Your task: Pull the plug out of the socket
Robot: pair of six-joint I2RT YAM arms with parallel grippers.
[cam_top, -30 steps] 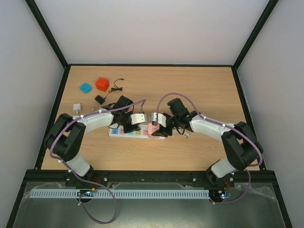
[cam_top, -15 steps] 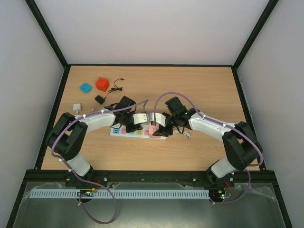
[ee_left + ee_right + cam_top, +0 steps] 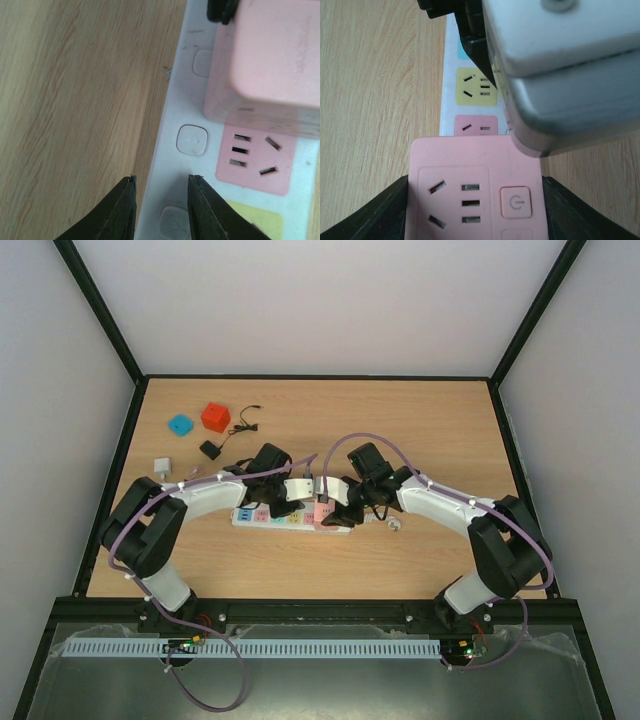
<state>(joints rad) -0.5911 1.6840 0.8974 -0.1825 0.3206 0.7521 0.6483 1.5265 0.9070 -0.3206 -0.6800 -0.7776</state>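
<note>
My right gripper (image 3: 476,215) is clamped on the pink plug (image 3: 470,155), seated at the right end of the socket (image 3: 250,517), which runs left-right mid-frame. My left gripper (image 3: 162,182), jaws narrowly apart, sits over its edge.

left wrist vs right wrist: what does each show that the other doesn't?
Only left wrist: the left gripper, jaws slightly apart over the socket edge, and the socket's white push buttons.
Only right wrist: the right gripper closed on the pink plug, the plug's top outlet and power button, and the left arm's white housing overhead.
Both: socket, plug, pink outlet face, yellow outlet face, wooden table.
</note>
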